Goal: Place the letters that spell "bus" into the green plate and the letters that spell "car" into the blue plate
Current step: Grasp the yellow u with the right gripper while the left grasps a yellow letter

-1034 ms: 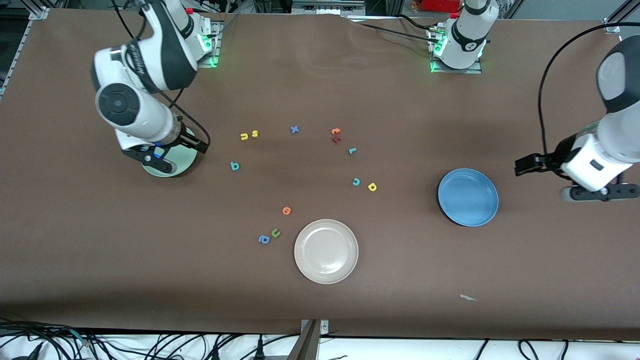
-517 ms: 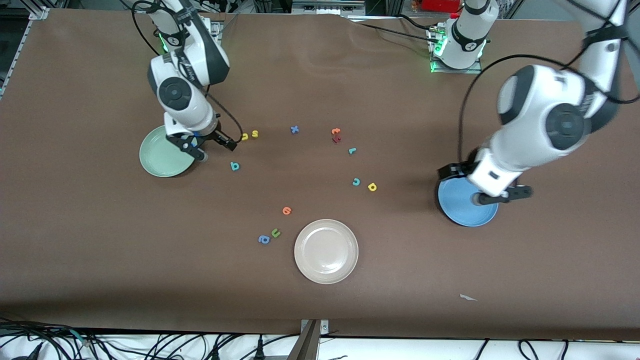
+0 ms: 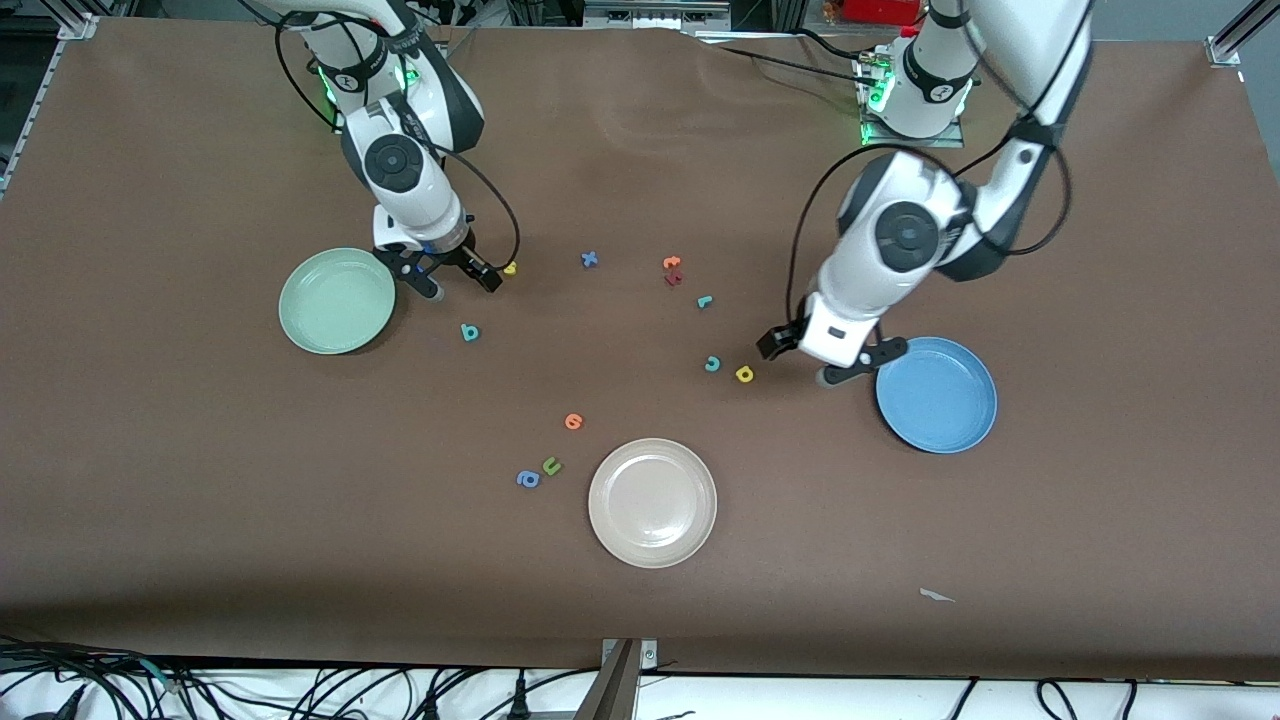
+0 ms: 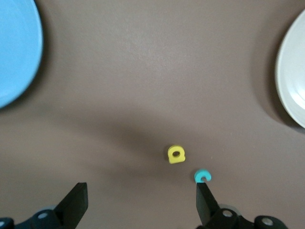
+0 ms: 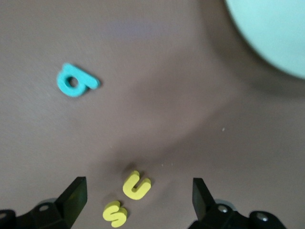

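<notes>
Nothing is sorted yet: the green plate (image 3: 337,301) at mid-left and blue plate (image 3: 936,394) at mid-right are bare, all the letters lie on the worktop (image 3: 640,620) between them, under the wide, empty right hand (image 3: 459,283) and left hand (image 3: 797,360).

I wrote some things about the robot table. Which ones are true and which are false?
1. The green plate has letters in it. False: it holds nothing.
2. The left gripper hangs with jaws open beside the yellow a. True.
3. The teal b lies in the blue plate. False: it lies on the table.
4. The right gripper, jaws open, is over the yellow u and yellow s. True.
</notes>
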You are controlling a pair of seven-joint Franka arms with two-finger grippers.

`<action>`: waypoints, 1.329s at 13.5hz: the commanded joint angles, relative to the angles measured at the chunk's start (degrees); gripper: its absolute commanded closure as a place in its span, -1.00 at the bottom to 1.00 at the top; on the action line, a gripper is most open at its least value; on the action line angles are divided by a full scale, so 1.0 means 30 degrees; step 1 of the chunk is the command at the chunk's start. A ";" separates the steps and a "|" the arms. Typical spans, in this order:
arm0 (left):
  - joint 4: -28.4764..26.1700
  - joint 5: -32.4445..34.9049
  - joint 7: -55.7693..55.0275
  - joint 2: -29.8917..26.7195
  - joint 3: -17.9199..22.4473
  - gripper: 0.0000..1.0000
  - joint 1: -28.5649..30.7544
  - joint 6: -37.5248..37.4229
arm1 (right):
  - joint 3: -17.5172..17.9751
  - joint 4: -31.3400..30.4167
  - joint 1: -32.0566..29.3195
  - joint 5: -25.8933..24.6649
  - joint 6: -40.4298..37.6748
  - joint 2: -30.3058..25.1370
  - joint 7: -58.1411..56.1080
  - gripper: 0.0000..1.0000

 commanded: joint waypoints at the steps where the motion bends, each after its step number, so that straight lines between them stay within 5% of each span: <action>1: 0.1029 0.2193 -0.3786 0.2065 0.0011 -1.00 -0.0774 0.0969 | 0.0413 -0.0232 -0.0086 0.0219 0.1360 0.0677 0.0873 -0.95; 5: 0.3433 0.2256 -0.5462 0.4851 0.0011 -1.00 -0.0923 0.0940 | 0.0794 -0.0262 -0.0086 0.0219 0.2009 0.1265 0.1375 -0.83; 9: 0.3406 0.2257 -0.5583 0.5351 0.0011 -0.93 -0.0982 0.0940 | 0.0824 -0.0262 -0.0086 0.0219 0.1979 0.1294 0.1229 0.02; 14: 0.3435 0.2228 -0.6168 0.5528 0.0011 -0.49 -0.1129 0.0969 | 0.0794 -0.0262 -0.0086 0.0219 0.1863 0.1207 0.0907 0.97; 18: 0.3436 0.2111 -0.6665 0.5675 0.0011 -0.07 -0.1158 0.0998 | 0.0794 -0.0116 -0.0116 0.0219 0.0376 0.0157 0.0848 1.00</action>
